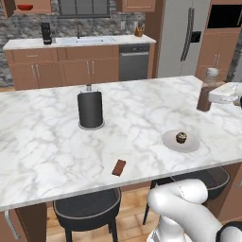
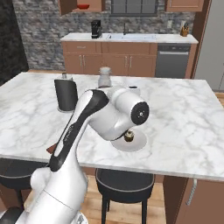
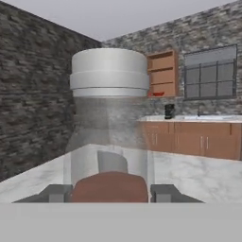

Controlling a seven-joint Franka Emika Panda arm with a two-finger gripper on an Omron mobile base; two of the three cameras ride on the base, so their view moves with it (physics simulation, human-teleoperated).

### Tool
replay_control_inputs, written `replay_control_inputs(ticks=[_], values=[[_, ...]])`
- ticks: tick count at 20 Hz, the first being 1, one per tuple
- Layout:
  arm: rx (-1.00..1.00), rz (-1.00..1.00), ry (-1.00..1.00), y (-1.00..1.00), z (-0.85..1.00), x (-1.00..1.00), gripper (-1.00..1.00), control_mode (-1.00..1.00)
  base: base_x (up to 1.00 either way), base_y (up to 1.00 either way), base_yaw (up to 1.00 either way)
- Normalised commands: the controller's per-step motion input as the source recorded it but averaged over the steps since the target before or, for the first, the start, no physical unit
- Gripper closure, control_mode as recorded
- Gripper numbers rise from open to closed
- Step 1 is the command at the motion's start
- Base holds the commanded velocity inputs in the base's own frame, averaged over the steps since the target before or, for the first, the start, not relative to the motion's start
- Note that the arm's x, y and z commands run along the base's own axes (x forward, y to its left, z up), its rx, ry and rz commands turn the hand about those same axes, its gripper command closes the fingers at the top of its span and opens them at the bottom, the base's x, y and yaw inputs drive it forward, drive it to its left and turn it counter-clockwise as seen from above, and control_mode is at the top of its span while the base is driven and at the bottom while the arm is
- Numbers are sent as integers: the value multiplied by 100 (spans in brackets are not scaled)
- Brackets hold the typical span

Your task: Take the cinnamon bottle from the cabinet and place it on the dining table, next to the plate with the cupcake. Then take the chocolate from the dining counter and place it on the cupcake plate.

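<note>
Cinnamon bottle upright between gripper fingers, clamped on its lower body, above dining table

Cinnamon bottle: clear, brown fill, pale grey cap, upright, over the tabletop at plate's 1 o'clock, apart from it; contact with the surface can't be told. Held in the claw. Plate: white, round, flat, near the front edge. Cupcake: dark, small, upright on the plate. Chocolate: small brown bar, flat, at plate's 8 o'clock, near the front edge.
</note>
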Motion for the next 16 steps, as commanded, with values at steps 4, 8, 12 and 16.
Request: replay_control_inputs(ticks=[4, 8, 12, 16], values=[[-3, 27, -2, -83, -45, 54, 100, -100, 0, 0, 0], [-19, 22, -8, -59, -66, 27, 100, -100, 0, 0, 0], [-26, 18, -11, -63, -88, 0, 100, -100, 0, 0, 0], [-15, 11, -3, -64, -86, 2, 100, -100, 0, 0, 0]])
